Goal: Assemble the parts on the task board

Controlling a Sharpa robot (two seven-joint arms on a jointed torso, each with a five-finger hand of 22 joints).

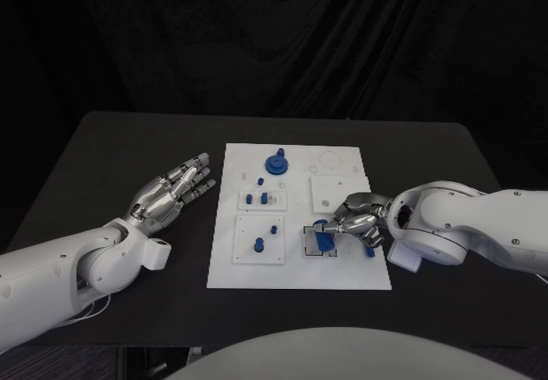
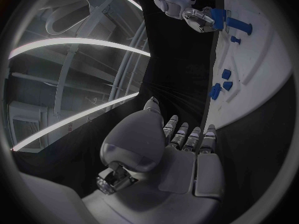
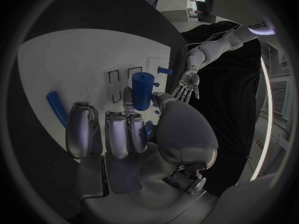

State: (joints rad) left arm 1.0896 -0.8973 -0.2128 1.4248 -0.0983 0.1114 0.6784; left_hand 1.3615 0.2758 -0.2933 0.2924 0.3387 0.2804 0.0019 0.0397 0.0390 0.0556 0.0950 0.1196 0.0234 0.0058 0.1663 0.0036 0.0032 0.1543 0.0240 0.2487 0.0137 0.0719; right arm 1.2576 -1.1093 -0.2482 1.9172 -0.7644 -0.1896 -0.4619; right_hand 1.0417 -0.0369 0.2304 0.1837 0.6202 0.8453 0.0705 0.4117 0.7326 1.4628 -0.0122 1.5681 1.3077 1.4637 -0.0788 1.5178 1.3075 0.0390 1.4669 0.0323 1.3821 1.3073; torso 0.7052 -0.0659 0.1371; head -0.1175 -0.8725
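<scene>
The white task board [image 1: 343,269] lies mid-table. My right hand [image 1: 356,219] hovers over its near right part and pinches a blue cylinder [image 3: 141,90] on its side between thumb and a finger, above two black-outlined slots [image 1: 317,241]. A blue bar [image 3: 56,108] lies flat on the board beside that hand. A round blue part with a peg [image 1: 278,164] stands near the board's far edge. Small blue parts [image 1: 260,198] sit in the white insert left of centre. My left hand [image 1: 171,190] hovers open, fingers spread, over the black table left of the board.
Another white insert [image 1: 258,240] with small blue pieces sits at the board's near left. A plain white square plate [image 1: 333,190] lies just beyond my right hand. Black table [image 1: 126,150] surrounds the board.
</scene>
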